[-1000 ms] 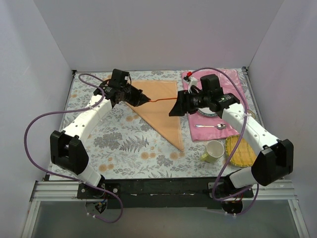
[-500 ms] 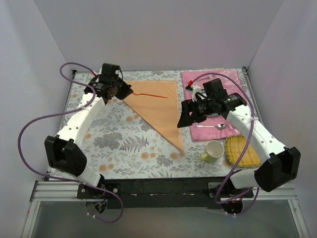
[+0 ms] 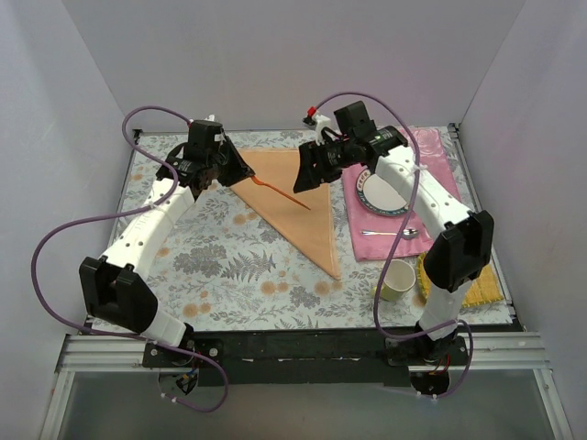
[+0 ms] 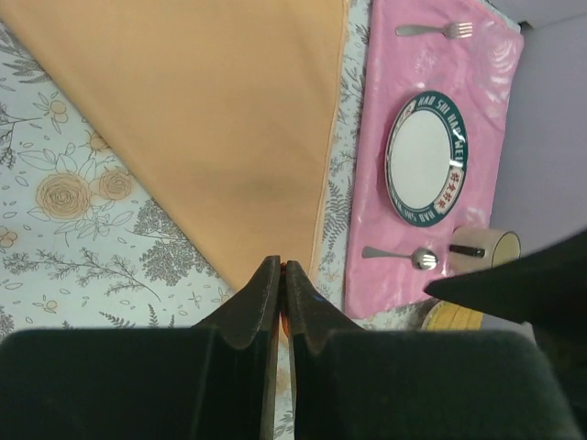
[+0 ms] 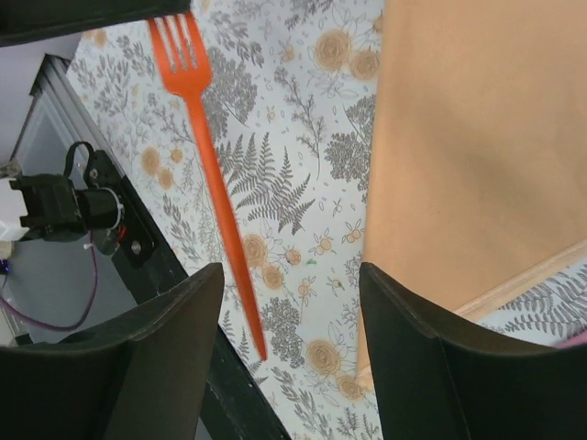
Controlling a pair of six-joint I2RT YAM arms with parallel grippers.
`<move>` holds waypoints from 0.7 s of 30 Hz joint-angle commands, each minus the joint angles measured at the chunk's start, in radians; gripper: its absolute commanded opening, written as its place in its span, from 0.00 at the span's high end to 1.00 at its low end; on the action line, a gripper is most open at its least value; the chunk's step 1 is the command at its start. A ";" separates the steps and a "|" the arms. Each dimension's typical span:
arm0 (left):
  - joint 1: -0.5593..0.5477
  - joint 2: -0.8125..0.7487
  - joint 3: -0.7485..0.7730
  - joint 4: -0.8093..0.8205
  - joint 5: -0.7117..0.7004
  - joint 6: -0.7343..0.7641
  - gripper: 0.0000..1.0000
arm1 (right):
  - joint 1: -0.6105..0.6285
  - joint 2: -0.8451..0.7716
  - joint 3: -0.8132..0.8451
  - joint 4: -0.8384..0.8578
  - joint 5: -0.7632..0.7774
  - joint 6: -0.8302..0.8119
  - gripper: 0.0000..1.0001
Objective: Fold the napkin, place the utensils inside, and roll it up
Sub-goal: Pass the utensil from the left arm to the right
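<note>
The left tool (image 4: 282,280) grips a slim orange fork (image 5: 213,174) over the triangular peach-orange cloth napkin (image 4: 211,119); the right tool (image 5: 289,275) is open.

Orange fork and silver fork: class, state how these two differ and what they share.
The orange fork is bright orange; the silver fork is shiny grey metal. The orange fork is held off the table in the shut left hand; the silver fork lies flat on the pink placemat, beyond the plate. Both are slim and tined.
</note>
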 commanded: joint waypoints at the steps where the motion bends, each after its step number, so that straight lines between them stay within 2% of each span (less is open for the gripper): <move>1: -0.006 -0.075 -0.033 0.059 0.069 0.150 1.00 | 0.040 0.058 0.052 -0.035 -0.041 -0.033 0.34; 5: -0.006 -0.080 -0.058 0.092 0.073 0.204 1.00 | 0.072 0.073 0.033 0.002 -0.127 -0.031 0.39; 15: -0.006 -0.077 -0.078 0.109 0.095 0.216 1.00 | 0.124 0.148 0.075 0.024 -0.100 -0.011 0.51; 18: -0.006 -0.067 -0.070 0.105 0.098 0.213 1.00 | 0.137 0.168 0.083 0.040 -0.088 -0.010 0.60; 19: -0.006 -0.066 -0.068 0.105 0.096 0.216 1.00 | 0.140 0.173 0.085 0.051 -0.081 -0.007 0.68; 21: -0.006 -0.063 -0.065 0.096 0.087 0.221 1.00 | 0.148 0.187 0.100 0.048 -0.074 -0.005 0.77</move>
